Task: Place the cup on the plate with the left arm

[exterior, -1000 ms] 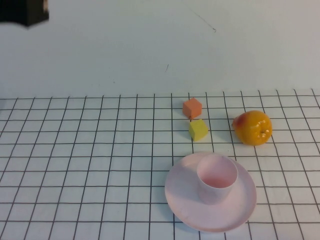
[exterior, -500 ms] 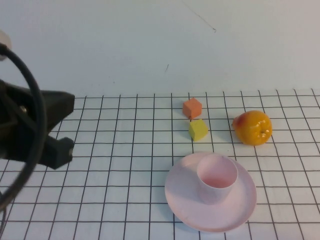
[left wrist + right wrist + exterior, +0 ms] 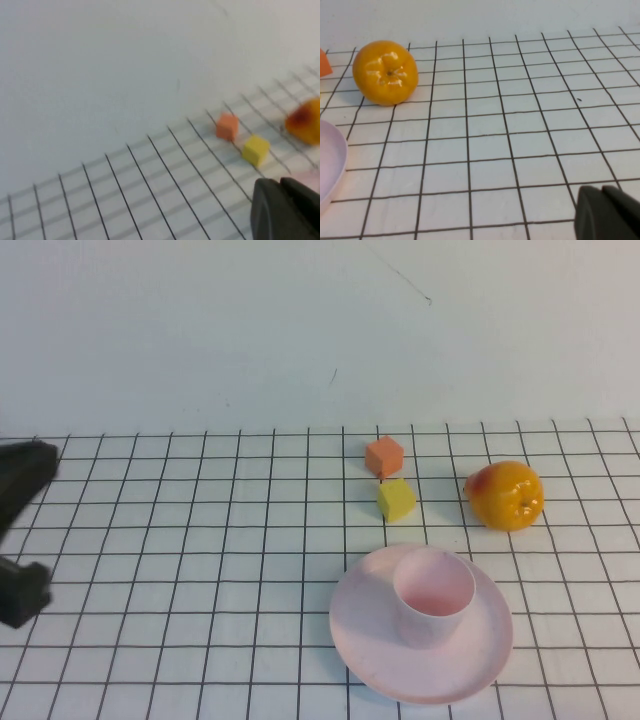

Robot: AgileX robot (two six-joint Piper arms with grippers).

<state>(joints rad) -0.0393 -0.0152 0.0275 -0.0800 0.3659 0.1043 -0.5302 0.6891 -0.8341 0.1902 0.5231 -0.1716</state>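
No readable text, labels, brands or numbers on anything in view.

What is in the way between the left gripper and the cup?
Nothing visible: the left gripper is at the table's left edge, with only bare grid up to the cup, which already stands on the plate. The right gripper is elsewhere.

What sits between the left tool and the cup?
High view: only bare gridded table lies between the left tool, at the left edge, and the cup on the plate. Right tool shows only in its wrist view.
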